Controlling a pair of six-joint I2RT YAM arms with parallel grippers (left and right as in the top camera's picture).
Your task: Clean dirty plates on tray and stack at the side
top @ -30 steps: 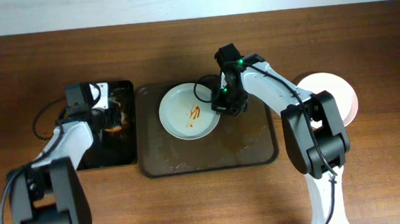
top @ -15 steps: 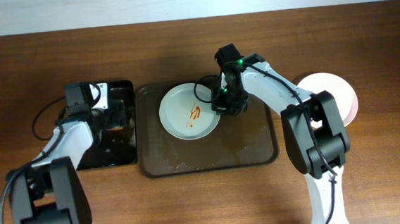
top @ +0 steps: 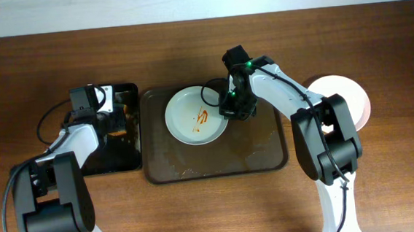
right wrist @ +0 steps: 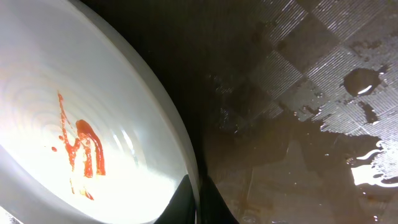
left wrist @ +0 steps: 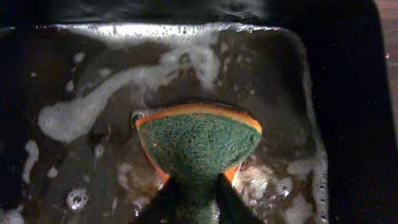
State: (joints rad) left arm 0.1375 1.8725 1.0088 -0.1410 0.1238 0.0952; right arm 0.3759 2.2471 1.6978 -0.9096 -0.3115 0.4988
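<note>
A white plate point(top: 196, 115) smeared with red sauce lies on the brown tray point(top: 264, 152). My right gripper point(top: 230, 108) is shut on its right rim; in the right wrist view the rim point(right wrist: 186, 168) runs between the fingertips point(right wrist: 180, 202), above the wet tray floor point(right wrist: 298, 93). Clean white plates point(top: 341, 96) are stacked on the table at the right. My left gripper point(top: 114, 122) is over the black tray point(top: 111, 158), shut on a green and orange sponge point(left wrist: 199, 140) above soapy water.
The black tray holds dark foamy water point(left wrist: 81, 115) and has raised walls point(left wrist: 348, 124). Water pools lie on the brown tray's floor point(right wrist: 367, 168). Bare wooden table point(top: 213, 210) lies in front of both trays.
The left gripper opened briefly and has closed on the sponge again over the black tray. The right arm and the plate have not moved.
</note>
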